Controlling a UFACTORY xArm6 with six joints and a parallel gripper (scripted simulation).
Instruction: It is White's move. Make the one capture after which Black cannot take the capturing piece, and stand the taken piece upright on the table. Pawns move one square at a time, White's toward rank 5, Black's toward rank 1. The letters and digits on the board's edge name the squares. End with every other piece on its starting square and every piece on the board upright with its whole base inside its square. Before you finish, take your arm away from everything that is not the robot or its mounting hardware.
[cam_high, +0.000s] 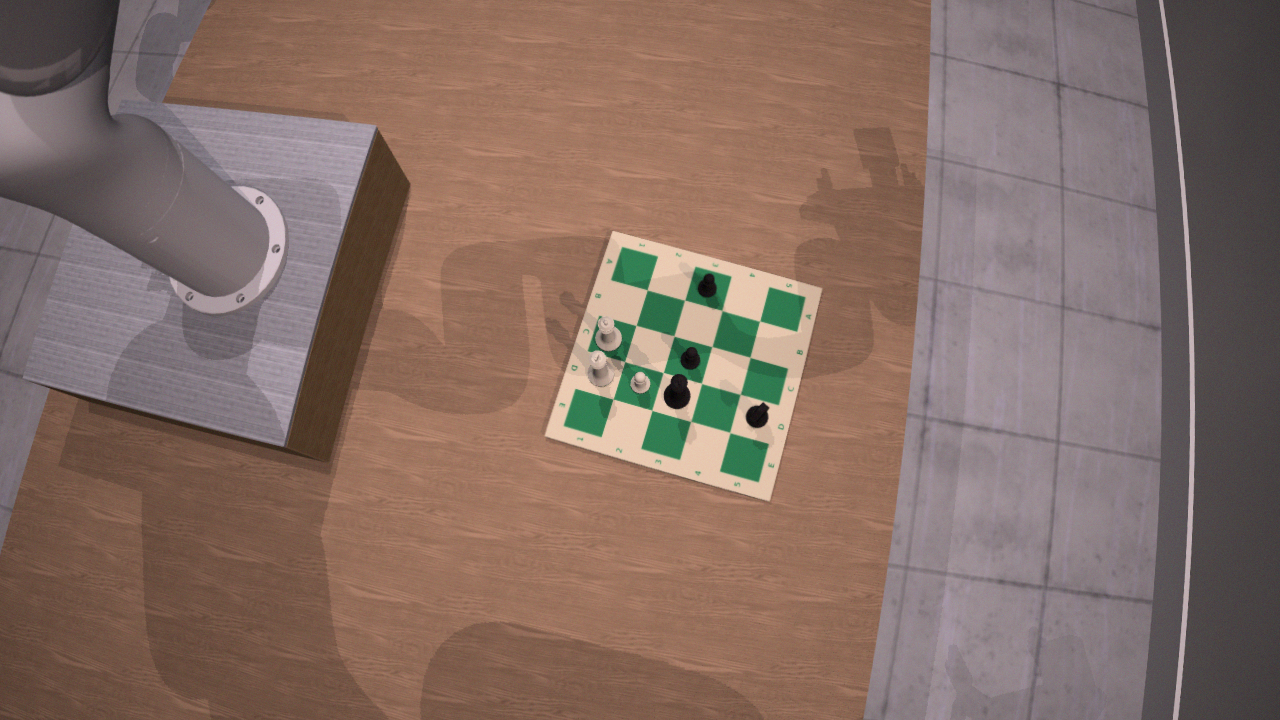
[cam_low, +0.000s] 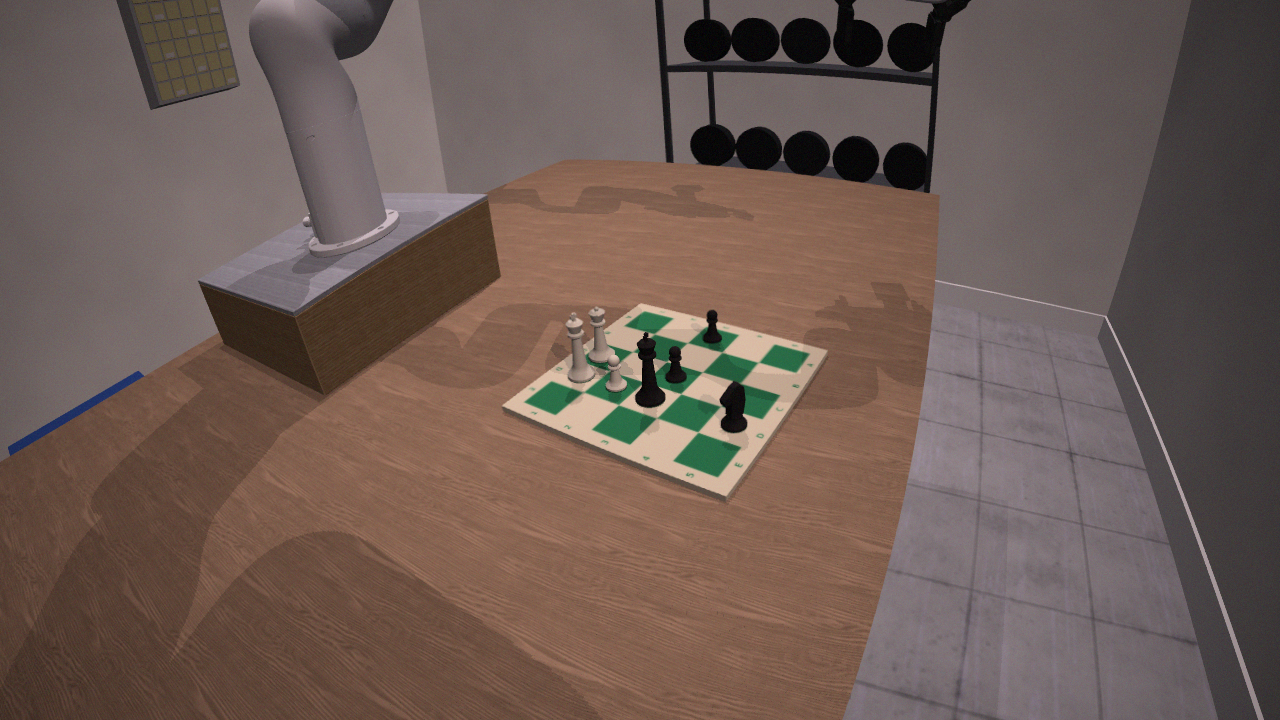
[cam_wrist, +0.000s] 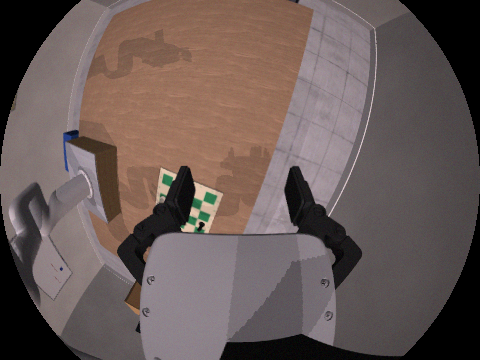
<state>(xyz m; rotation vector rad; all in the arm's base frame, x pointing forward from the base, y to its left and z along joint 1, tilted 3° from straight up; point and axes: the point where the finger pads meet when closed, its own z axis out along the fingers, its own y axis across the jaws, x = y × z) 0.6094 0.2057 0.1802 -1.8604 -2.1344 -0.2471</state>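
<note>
A green and cream chessboard (cam_high: 784, 308) (cam_low: 707, 454) (cam_wrist: 210, 200) lies on the wooden table. Two tall white pieces (cam_high: 607, 333) (cam_high: 599, 367) (cam_low: 597, 333) (cam_low: 577, 347) stand on its edge nearest the arm's base. A white pawn (cam_high: 639, 382) (cam_low: 615, 373) stands beside them. A tall black king (cam_high: 676, 391) (cam_low: 648, 371) stands right next to the pawn. A black pawn (cam_high: 689, 358) (cam_low: 675, 365) is one square off. Another black pawn (cam_high: 707, 285) (cam_low: 711, 326) stands in the far row. A black knight (cam_high: 758, 414) (cam_low: 733, 407) stands near the outer edge. All are upright. My gripper (cam_wrist: 239, 177) is open and empty, high above the table.
The arm's base stands on a grey-topped wooden block (cam_high: 214, 358) (cam_low: 358, 277) left of the board. A black rack with dark discs (cam_low: 805, 152) stands behind the table. The table's edge (cam_high: 904, 429) runs right of the board, with grey floor beyond.
</note>
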